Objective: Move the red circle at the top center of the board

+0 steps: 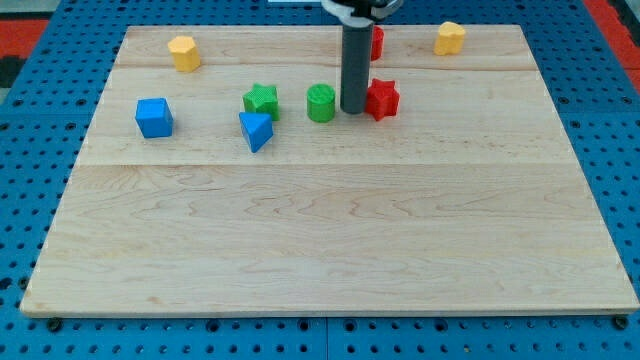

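The red circle [377,42] sits near the view's top centre of the wooden board [330,240], mostly hidden behind my dark rod. My tip [354,110] rests on the board below it, between the green circle [321,103] on its left and the red star [382,99] on its right, close to both. Whether it touches either block I cannot tell.
A green star [261,101] and a blue triangle [256,130] lie left of the green circle. A blue cube [154,117] sits at the left. A yellow block [184,53] is at the top left and another yellow block [450,38] at the top right.
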### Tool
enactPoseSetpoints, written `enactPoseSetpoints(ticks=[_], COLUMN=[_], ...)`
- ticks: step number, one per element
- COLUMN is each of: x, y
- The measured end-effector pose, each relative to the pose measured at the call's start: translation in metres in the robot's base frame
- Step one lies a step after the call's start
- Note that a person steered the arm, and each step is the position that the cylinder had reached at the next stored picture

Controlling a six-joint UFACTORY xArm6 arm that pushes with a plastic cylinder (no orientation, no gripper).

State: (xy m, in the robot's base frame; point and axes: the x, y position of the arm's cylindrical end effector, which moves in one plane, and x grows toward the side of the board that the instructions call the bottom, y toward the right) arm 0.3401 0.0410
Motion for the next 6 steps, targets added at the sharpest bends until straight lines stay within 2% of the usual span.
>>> enactPoseSetpoints(ticks=[1, 2, 3, 5, 6], x=[-0.008, -0.013, -0.025, 0.011, 0.049], y=[0.002, 0.059, 0.065, 0.155, 0.163])
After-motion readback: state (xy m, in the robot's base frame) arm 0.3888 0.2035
